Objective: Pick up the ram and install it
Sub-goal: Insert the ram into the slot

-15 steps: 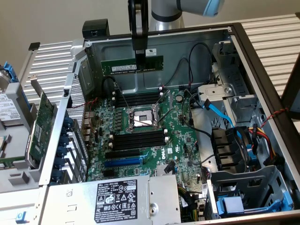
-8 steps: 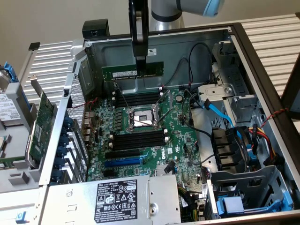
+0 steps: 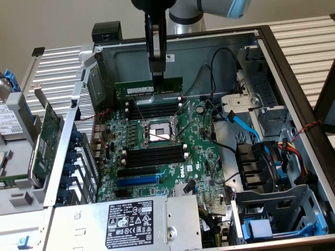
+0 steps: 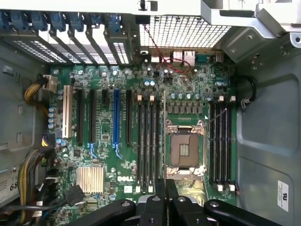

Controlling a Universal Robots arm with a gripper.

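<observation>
The gripper hangs down into the open computer case with its fingers pinched narrow on the top edge of the ram stick, gripping it near the middle. The stick is held in the air, long edge level, with its contact edge facing down. In the exterior view it sits above and beyond the processor socket, on the side away from the power supply label. It is clear of the board and touches nothing but the fingers. Two banks of black memory slots flank the socket, one on each side. In the wrist view they run parallel to the socket, with the closed fingertips lined up close to the socket's edge; which slot lies directly under the stick cannot be told. This step is judged to be alignment above a slot, and it calls for the following:

- Keep the stick parallel to the slot's length.
- Keep the stick upright, not leaning toward the socket.
- Centre it end to end so the notch meets the slot key.
- Press straight down and evenly, because a grip near the middle can let one end rock.
- Check the white end clips; whether they stand open is not visible.
- Watch the thin wire or lever that crosses the bank on the socket's far side.
</observation>
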